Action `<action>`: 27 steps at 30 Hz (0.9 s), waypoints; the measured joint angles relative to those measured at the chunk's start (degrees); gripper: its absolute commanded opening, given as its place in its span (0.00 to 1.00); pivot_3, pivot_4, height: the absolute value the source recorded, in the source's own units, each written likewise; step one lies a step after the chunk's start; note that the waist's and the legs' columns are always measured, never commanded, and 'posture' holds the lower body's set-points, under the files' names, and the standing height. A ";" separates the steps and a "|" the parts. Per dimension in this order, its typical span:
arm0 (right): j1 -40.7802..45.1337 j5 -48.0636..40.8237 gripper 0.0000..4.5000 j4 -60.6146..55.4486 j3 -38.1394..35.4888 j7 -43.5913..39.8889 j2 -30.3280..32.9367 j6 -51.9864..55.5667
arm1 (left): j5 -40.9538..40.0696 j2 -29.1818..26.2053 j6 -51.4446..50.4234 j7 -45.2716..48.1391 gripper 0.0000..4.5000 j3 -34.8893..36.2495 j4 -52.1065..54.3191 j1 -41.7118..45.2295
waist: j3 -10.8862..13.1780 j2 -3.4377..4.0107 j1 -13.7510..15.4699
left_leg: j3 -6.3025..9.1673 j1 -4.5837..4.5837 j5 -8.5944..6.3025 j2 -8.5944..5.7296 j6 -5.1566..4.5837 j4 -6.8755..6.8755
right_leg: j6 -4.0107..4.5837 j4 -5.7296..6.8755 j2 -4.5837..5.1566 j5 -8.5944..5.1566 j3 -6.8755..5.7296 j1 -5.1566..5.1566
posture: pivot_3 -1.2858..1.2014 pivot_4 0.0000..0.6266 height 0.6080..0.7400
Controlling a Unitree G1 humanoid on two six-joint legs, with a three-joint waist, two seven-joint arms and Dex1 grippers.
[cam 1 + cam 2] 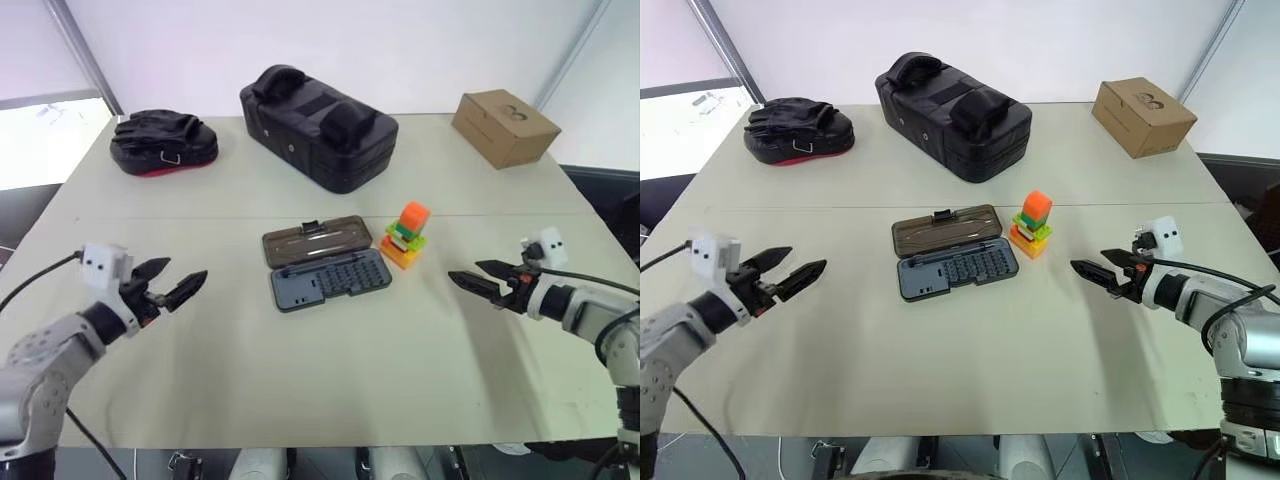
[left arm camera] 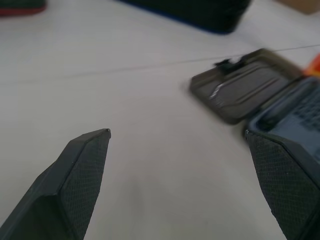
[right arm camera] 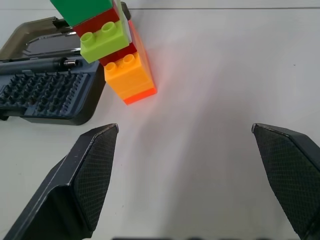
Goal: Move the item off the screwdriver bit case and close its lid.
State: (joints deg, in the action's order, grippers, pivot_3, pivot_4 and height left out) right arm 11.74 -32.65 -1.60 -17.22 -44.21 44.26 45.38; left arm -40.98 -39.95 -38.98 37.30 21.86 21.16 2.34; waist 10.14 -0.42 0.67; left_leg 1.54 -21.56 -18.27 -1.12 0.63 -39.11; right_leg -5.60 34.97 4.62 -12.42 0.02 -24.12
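The left gripper (image 1: 178, 282) at lower left and the right gripper (image 1: 472, 283) at lower right are hovering with fingers spread, empty. At centre the case (image 1: 330, 280) is lying open, its lid (image 1: 316, 241) flat behind. The bricks (image 1: 405, 236) are standing just right of it on the table (image 1: 330, 390).

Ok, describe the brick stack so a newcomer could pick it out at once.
Start from the big black padded bag at the back of the table, then come forward to the open screwdriver bit case. The brick stack stands upright on the tabletop just beside the case, the only brightly coloured thing there: orange, green and yellow.
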 measured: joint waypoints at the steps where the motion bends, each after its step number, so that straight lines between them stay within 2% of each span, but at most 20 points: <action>1: -0.04 0.56 0.99 -0.22 0.77 -0.05 -0.01 -0.48 | -1.64 -1.45 -1.30 2.51 1.00 -1.76 0.32 2.62 | 0.00 -0.01 -0.03 | 0.00 -0.01 0.00 -0.01 0.00 0.00 | 0.00 0.01 0.00 0.00 0.00 0.00 | 0.52 0.24 1.00; 4: 0.43 2.13 0.99 -0.36 3.05 -0.06 -0.61 -2.27 | -5.93 -5.41 -4.69 9.78 1.00 -7.85 2.65 10.23 | 0.01 0.00 -0.21 | -0.01 -0.03 0.00 -0.04 -0.01 0.01 | -0.04 0.02 0.00 0.01 0.01 -0.02 | 0.52 0.24 1.00; 6: 1.11 2.36 0.99 -0.37 3.74 0.07 -1.15 -2.82 | -6.02 -6.56 -5.41 13.07 1.00 -10.96 2.66 13.02 | 0.06 0.10 -0.68 | -0.04 -0.02 0.00 -0.07 -0.01 0.03 | -0.05 0.02 -0.01 0.01 0.02 -0.06 | 0.52 0.24 1.00; 10: 2.02 2.95 0.99 -0.55 5.34 0.40 -3.55 -4.58 | -4.67 -7.14 -5.23 16.24 1.00 -15.55 1.14 14.75 | 0.09 0.10 -1.70 | -0.03 0.00 0.00 -0.04 -0.01 0.09 | -0.06 0.07 -0.12 0.01 0.01 -0.09 | 0.52 0.24 1.00; 15: 4.71 5.57 0.99 1.73 9.80 1.72 -8.72 -8.38 | -1.24 -5.58 -2.80 16.20 1.00 -17.42 -1.44 15.28 | 0.14 0.14 -1.62 | -0.02 0.01 0.00 -0.04 -0.01 0.07 | -0.06 0.13 -0.13 0.01 0.02 -0.12 | 0.52 0.24 1.00; 27: 11.11 11.14 0.99 12.47 12.69 4.06 -16.43 -16.52 | 0.46 -3.40 -2.00 12.68 1.00 -17.59 0.64 11.01 | 0.18 0.16 -1.45 | 0.01 -0.08 0.00 -0.03 0.00 0.07 | -0.27 0.11 -0.02 0.10 0.03 -0.17 | 0.52 0.24 1.00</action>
State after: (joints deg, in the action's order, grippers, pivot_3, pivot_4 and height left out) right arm 22.85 -21.50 10.87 -4.53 -40.16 27.83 28.86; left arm -40.52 -43.35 -40.98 49.98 4.28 21.79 13.35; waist 10.31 -0.26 -0.78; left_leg 1.55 -21.64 -18.27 -1.15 0.63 -39.04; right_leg -5.87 35.08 4.60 -12.33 0.05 -24.29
